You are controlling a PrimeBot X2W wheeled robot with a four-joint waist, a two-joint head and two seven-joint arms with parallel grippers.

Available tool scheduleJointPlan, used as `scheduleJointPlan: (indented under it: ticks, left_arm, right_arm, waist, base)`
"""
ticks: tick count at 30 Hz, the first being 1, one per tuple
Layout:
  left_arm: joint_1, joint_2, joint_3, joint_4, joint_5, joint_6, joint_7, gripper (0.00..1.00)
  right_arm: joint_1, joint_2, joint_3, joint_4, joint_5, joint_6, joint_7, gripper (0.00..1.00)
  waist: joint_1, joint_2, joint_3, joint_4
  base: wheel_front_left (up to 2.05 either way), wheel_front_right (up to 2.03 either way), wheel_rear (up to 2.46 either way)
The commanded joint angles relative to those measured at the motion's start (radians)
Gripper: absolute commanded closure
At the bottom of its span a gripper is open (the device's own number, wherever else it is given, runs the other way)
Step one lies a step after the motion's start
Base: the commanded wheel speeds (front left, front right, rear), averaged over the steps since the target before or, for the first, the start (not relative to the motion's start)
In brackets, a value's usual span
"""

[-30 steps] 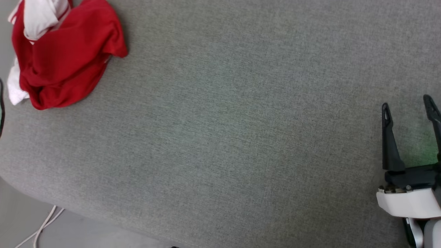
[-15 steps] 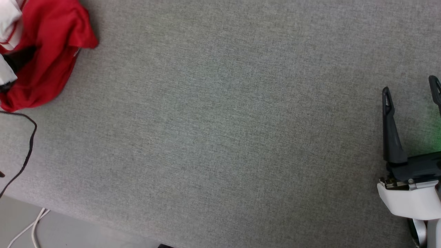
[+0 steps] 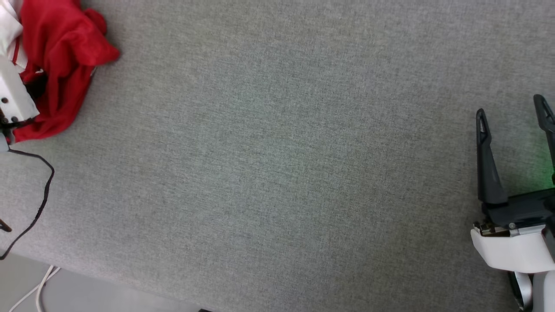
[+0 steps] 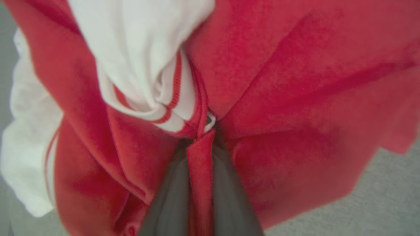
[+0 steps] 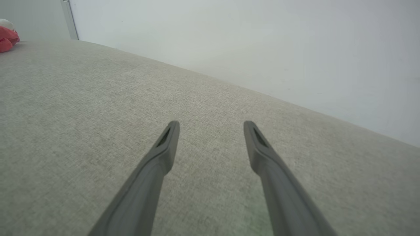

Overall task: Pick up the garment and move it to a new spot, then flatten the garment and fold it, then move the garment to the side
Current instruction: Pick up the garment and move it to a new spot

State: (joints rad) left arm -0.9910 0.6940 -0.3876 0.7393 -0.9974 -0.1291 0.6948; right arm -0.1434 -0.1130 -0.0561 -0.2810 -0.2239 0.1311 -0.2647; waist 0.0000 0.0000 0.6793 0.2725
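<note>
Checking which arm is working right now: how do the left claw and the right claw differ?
The left claw is shut on a fold of the red and white jersey; the right claw is open and empty. The left claw is buried in the jersey at the head view's left edge; the right claw is over bare grey fabric surface at that view's right, far from the jersey. Both have two long dark fingers.

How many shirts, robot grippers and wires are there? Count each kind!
Shirts: 1, the garment.
Grippers: 2, the left gripper with jaws shut on the garment, the right gripper with jaws open.
Wires: 2, a black wire and a white wire.
Total: 5.
</note>
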Motion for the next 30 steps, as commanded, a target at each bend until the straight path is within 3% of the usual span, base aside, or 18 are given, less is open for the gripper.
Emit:
scheduleJointPlan:
  ticks: [1,9,19,30]
  left_arm:
    - [0.007,0.008,-0.021,0.01,0.002,0.001,-0.012,1.0]
    - [-0.051,0.106,-0.09,-0.098,0.004,0.001,-0.094,1.0]
    - [-0.128,0.162,-0.229,-0.301,0.016,0.001,-0.098,1.0]
    - [-0.267,0.109,-0.336,-0.525,0.047,0.001,-0.042,1.0]
  right_arm:
    - [-0.003,0.003,0.006,0.012,0.004,-0.001,0.0,0.0]
    - [0.005,0.032,0.031,0.047,0.03,-0.001,-0.001,0.0]
    - [0.034,0.057,0.056,0.094,0.058,-0.001,-0.001,0.0]
    - [0.049,0.064,0.074,0.127,0.117,-0.001,-0.001,0.0]
  waist:
    - [0.0,0.0,-0.027,-0.001]
    - [0.0,0.0,-0.156,-0.029]
    - [0.0,0.0,-0.282,-0.092]
    - [0.0,0.0,-0.372,-0.225]
  base:
    - [0.0,0.0,0.0]
    - [0.0,0.0,0.0]
    - [0.0,0.0,0.0]
    - [0.0,0.0,0.0]
